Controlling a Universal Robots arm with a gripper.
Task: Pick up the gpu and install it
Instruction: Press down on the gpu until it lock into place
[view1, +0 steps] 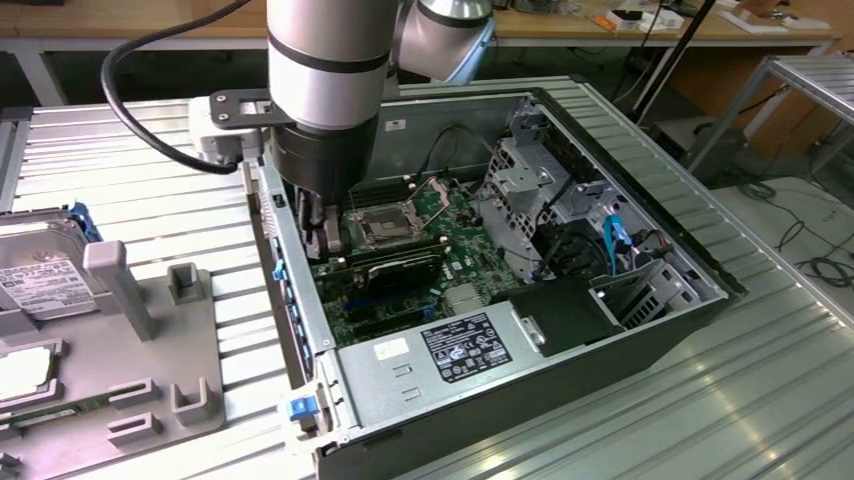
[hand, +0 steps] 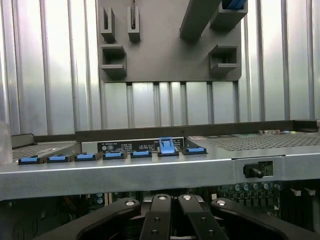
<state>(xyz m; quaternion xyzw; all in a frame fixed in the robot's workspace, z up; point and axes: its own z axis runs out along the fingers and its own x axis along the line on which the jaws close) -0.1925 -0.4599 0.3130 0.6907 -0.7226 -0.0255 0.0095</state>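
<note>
One tool (view1: 318, 235), jaws closed, reaches down inside the open black-and-silver computer case (view1: 694, 300), just beside its rear wall of blue slot clips (hand: 115, 155). The thin black gpu (view1: 394, 268) seems seated on the green motherboard (view1: 461, 255). Pressing crooked could strain the slot.
</note>
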